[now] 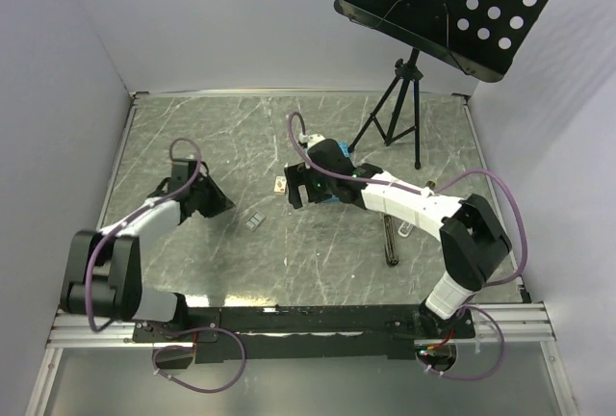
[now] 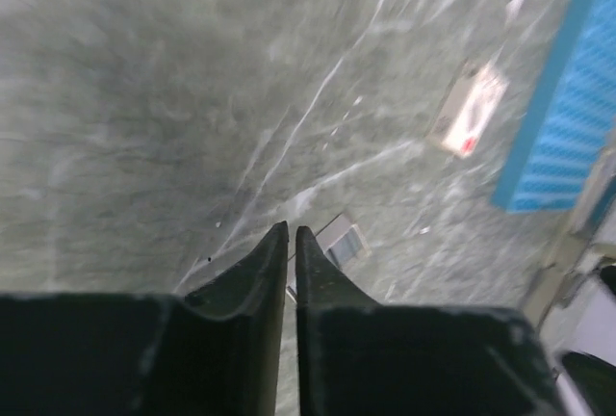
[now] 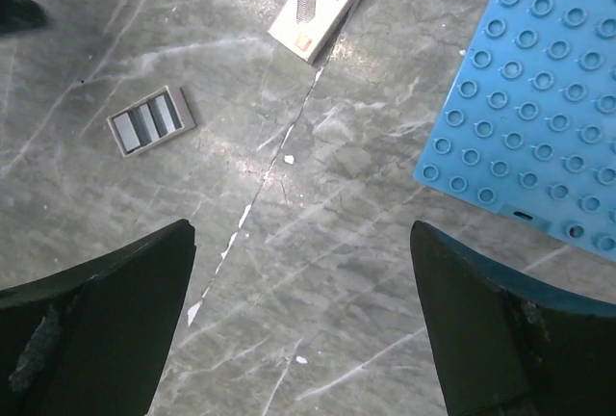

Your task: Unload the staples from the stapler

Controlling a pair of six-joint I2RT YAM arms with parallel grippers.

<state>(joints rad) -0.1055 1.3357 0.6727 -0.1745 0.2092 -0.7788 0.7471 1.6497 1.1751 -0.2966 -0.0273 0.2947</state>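
The stapler lies in the right half of the tabletop, towards the near edge, beside the right arm. Its long axis runs from near edge to far edge, with the far end hidden under that arm, so I cannot tell which end is its head. It looks slim and dark. The left end effector is nearly closed on nothing. The right end effector gapes wide and is empty.

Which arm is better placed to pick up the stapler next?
Right, most likely. The stapler lies on the table beside the right arm, and the right gripper has its fingers wide open and empty. The left gripper sits far across the table, fingers nearly shut.
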